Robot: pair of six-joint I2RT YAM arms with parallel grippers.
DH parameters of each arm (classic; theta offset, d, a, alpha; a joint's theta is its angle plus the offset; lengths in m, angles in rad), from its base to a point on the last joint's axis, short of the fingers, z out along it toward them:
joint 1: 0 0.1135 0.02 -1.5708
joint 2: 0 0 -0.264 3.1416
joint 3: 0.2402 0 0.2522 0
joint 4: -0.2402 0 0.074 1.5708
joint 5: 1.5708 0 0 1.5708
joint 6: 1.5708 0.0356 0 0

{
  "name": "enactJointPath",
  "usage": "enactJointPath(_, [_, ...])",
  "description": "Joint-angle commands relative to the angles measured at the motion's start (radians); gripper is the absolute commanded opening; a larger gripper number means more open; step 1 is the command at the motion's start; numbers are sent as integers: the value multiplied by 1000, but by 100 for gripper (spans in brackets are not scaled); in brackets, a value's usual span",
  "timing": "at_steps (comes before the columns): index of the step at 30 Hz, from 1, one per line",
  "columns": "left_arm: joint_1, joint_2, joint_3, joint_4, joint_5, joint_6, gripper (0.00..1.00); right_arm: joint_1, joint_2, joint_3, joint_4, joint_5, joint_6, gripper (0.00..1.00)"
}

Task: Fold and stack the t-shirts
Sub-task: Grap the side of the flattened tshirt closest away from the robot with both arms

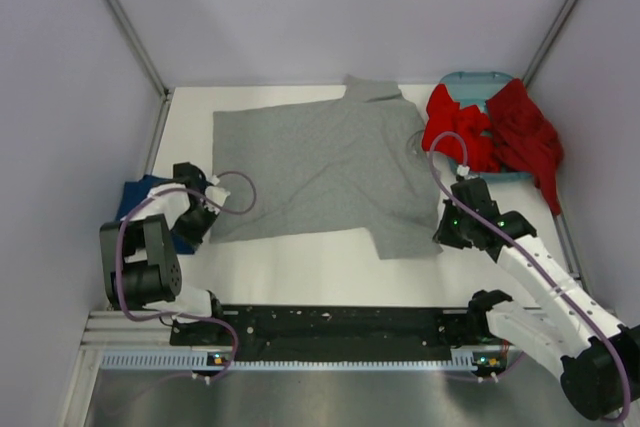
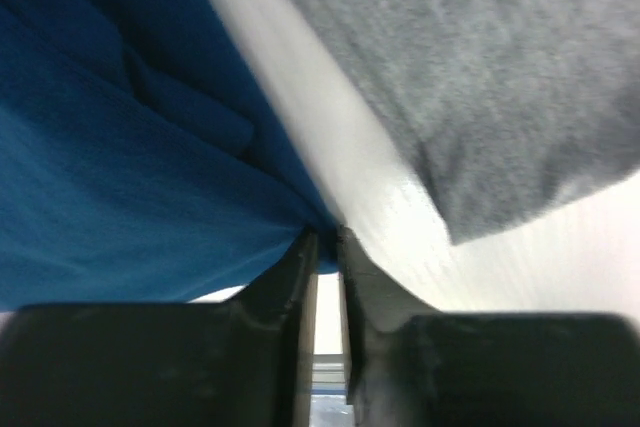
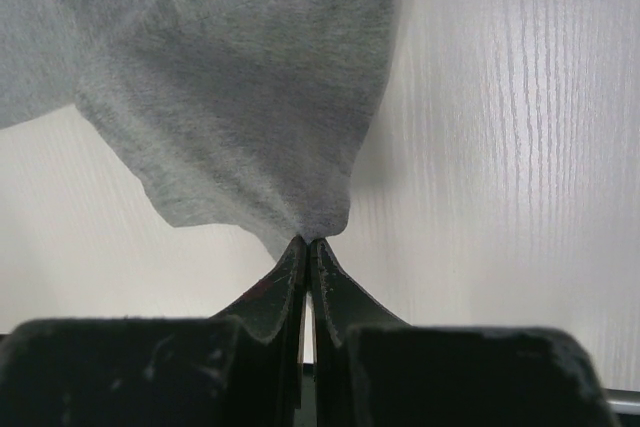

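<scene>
A heather grey t-shirt [image 1: 320, 167] lies spread flat on the white table [image 1: 300, 272]. My right gripper [image 1: 443, 237] is shut on that shirt's near right corner; in the right wrist view the grey cloth [image 3: 230, 97] bunches into the closed tips of the right gripper [image 3: 307, 242]. A navy blue t-shirt [image 1: 135, 195] lies folded at the left edge. My left gripper [image 1: 193, 230] sits between it and the grey shirt's near left corner [image 2: 480, 77]. The left gripper [image 2: 328, 242] is nearly closed, with an edge of the blue cloth [image 2: 120, 147] at its tips. Red t-shirts [image 1: 460, 132] are heaped at the back right.
A teal plastic basket [image 1: 470, 82] stands at the back right with the red shirts draped over it and onto the table [image 1: 530, 142]. Purple walls and metal frame posts close in the table on three sides. A black rail [image 1: 330, 322] runs along the near edge.
</scene>
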Motion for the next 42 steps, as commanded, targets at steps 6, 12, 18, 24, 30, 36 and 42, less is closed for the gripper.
enactJointPath(6, [-88, -195, 76, -97, 106, 101, 48, -11, -89, 72, -75, -32, 43, 0])
enactJointPath(12, [-330, -362, 12, -117, 247, 274, 49, -12, -117, 98, -78, -29, 60, 0])
enactJointPath(18, [-369, -317, -67, -128, 178, 402, 50, -14, -160, 85, -98, -22, 63, 0])
enactJointPath(24, [-369, -262, -133, -77, 138, 483, 52, -14, -166, 94, -106, 16, 39, 0])
enactJointPath(30, [-369, -199, -185, 90, 84, 466, 44, -18, -155, 100, -100, 4, 20, 0])
enactJointPath(36, [-369, -203, -148, 38, 12, 338, 0, -18, -187, 155, -170, -6, 22, 0])
enactJointPath(42, [-367, -471, -133, -150, -11, 292, 0, -18, -209, 235, -328, -144, 23, 0])
